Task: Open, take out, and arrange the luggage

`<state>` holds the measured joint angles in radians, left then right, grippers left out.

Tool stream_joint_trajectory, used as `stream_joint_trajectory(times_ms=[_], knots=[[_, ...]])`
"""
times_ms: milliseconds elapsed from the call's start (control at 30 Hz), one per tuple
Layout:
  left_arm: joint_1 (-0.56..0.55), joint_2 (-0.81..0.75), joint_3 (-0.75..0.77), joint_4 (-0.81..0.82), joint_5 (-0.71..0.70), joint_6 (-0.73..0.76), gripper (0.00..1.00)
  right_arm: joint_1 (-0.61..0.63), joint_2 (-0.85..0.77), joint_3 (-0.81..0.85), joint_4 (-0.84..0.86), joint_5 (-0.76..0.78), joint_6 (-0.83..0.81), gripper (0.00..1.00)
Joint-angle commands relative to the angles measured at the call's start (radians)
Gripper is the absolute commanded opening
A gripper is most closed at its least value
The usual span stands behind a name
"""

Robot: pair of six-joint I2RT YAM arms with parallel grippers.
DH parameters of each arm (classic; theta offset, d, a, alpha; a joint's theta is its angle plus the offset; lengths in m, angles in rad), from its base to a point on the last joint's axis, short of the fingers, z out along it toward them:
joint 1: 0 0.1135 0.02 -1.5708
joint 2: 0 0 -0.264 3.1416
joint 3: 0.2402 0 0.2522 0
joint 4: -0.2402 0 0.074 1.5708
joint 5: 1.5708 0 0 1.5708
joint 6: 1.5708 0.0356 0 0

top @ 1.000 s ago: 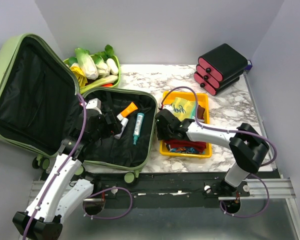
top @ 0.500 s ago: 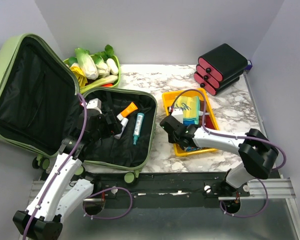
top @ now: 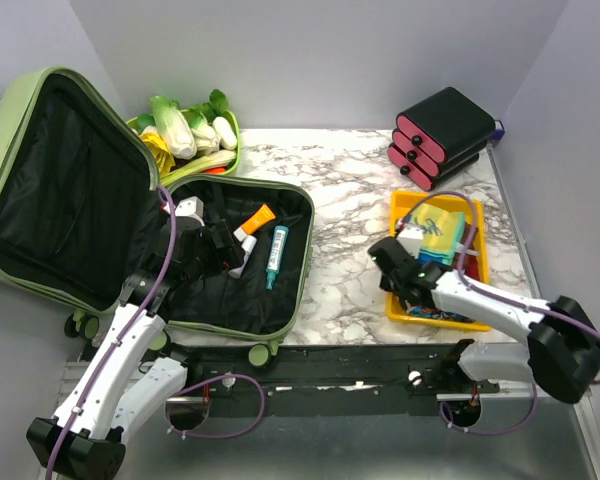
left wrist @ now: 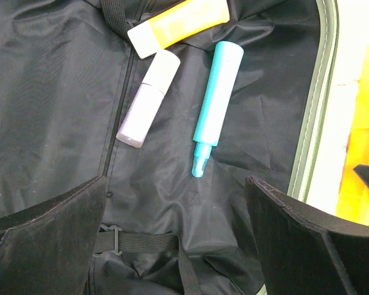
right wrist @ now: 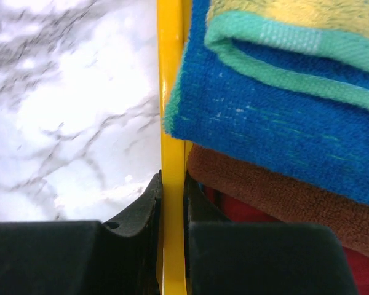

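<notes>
Dragged by the right end effector [top: 392, 258], the yellow tray [top: 432, 321] now sits well to the right of where it lay a second ago, when it was just beside the luggage [top: 80, 200]; the left arm has not shifted. In the right wrist view, the right end effector [right wrist: 172, 184] is pinched shut on the tray's thin left wall [right wrist: 171, 92], with a folded blue towel [right wrist: 264, 123] just past its fingers, inside the tray.

The left end effector [top: 220, 250] hangs with its jaws wide apart, holding nothing. The luggage's open lower half lies directly beneath it on the desk, and the lid leans up to its left. Ahead of its fingertips on the black lining [left wrist: 61, 92] lie an orange tube [left wrist: 178, 21], a white bottle [left wrist: 149, 98] and a teal tube [left wrist: 216, 104], close together.

The luggage's long axis runs from near to far, with the wheeled end toward the arm bases. Its shell looks stiff, smooth and bulky, probably heavy for one arm and likely to roll on its wheels. The raised rim of a half looks like the best hold, since the slack lining would give.
</notes>
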<state>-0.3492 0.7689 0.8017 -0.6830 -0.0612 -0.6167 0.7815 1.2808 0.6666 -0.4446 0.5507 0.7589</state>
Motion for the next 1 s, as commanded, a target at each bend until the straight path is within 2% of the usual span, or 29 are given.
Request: stream_joint_trajectory(times_ms=[0, 133, 467, 533, 567, 667, 800, 967], knots=[[0.001, 0.006, 0.004, -0.012, -0.034, 0.005, 0.99, -0.17, -0.159, -0.133, 0.131, -0.053, -0.118, 0.01], [0.001, 0.015, 0.005, -0.012, -0.031, 0.009, 0.99, -0.232, -0.207, -0.139, 0.167, -0.123, -0.17, 0.01], [0.001, 0.053, 0.011, -0.009, 0.001, 0.023, 0.99, -0.363, -0.156, -0.012, 0.104, -0.238, -0.262, 0.01], [0.001, 0.052, 0.011, -0.006, 0.004, 0.025, 0.99, -0.366, -0.143, 0.057, 0.078, -0.198, -0.36, 0.01], [0.001, 0.05, 0.013, -0.007, 0.004, 0.025, 0.99, -0.366, -0.126, 0.071, 0.06, -0.116, -0.386, 0.01], [0.001, 0.044, 0.01, -0.003, 0.006, 0.026, 0.99, -0.381, -0.11, 0.11, 0.03, -0.011, -0.493, 0.01], [0.001, 0.04, 0.013, -0.007, -0.018, 0.02, 0.99, -0.415, -0.112, 0.053, 0.098, -0.041, -0.725, 0.01], [0.001, 0.041, 0.016, -0.004, -0.029, 0.017, 0.99, -0.507, -0.133, 0.005, 0.135, -0.058, -0.736, 0.01]])
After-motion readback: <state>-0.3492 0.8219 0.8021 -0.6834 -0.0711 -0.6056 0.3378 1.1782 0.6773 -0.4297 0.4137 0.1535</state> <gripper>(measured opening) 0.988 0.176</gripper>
